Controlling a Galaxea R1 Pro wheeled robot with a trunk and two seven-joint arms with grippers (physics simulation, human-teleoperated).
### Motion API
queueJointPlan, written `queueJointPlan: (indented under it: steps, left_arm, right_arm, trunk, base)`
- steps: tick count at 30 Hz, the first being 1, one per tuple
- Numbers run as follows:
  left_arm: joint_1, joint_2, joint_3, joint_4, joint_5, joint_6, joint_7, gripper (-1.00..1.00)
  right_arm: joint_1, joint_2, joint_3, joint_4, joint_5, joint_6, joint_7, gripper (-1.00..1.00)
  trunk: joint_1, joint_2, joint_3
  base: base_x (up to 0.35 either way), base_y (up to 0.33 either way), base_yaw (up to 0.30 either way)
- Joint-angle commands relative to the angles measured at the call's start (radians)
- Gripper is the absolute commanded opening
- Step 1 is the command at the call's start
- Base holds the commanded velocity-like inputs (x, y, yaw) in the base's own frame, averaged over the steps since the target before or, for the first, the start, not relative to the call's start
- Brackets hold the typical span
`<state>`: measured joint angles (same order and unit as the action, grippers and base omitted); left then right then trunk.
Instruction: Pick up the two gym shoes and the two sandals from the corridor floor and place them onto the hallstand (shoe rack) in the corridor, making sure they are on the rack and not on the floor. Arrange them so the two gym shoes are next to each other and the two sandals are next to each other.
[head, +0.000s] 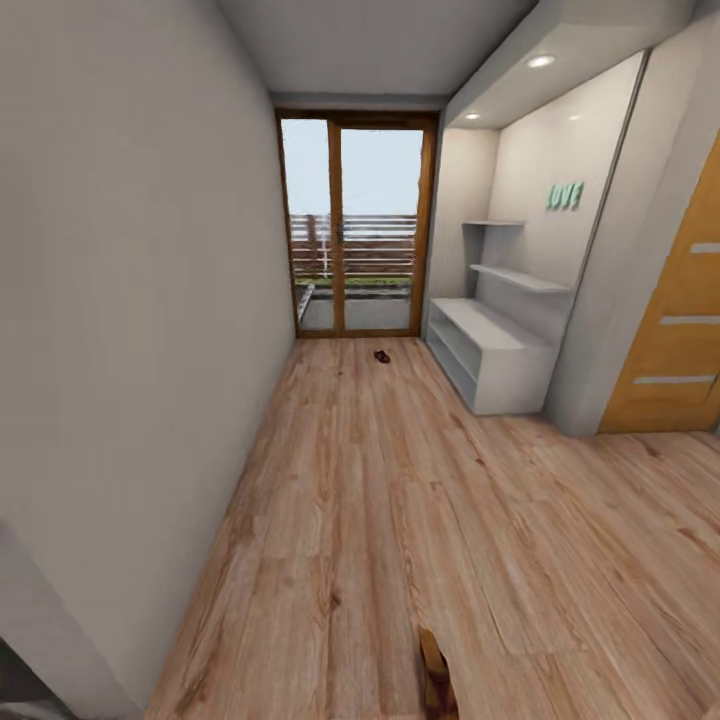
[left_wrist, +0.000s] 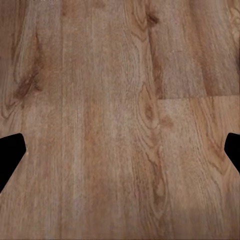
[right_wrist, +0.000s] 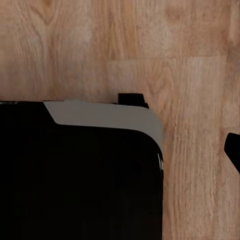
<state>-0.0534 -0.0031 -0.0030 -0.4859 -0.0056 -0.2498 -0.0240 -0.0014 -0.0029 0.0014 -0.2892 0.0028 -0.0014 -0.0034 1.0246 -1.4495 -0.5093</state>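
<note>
A small dark reddish-brown sandal lies on the corridor floor far ahead, just before the glass door. A second brown and tan shape that looks like the other sandal lies close in, cut by the head view's lower edge. The light grey hallstand stands against the right wall, its low base and two staggered upper shelves bare. The gym shoes are out of view. My left gripper hangs open over bare planks. One fingertip of my right gripper sits far out to the side, above the floor beside my own black base.
A grey wall runs along the left of the corridor. A wood-framed glass door closes the far end. An orange door stands right of the hallstand alcove. Wide open flooring stretches between me and the hallstand.
</note>
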Motion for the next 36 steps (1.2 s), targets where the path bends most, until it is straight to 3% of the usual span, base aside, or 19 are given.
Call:
queueJointPlan:
  steps: [1,36]
  left_arm:
    - [-0.001,0.000,0.000,0.001,-0.001,-0.003,-0.002,1.00]
    - [-0.001,0.000,0.000,0.001,-0.001,-0.003,-0.002,1.00]
  right_arm:
    - [0.000,0.000,0.000,-0.001,0.000,0.000,-0.001,1.00]
    - [0.000,0.000,0.000,-0.001,0.000,0.000,-0.001,1.00]
  trunk:
    - [0.000,0.000,-0.002]
    - [0.000,0.000,-0.004]
  base:
    - [0.260,0.231,0.173]
    - [0.303,0.163,0.016]
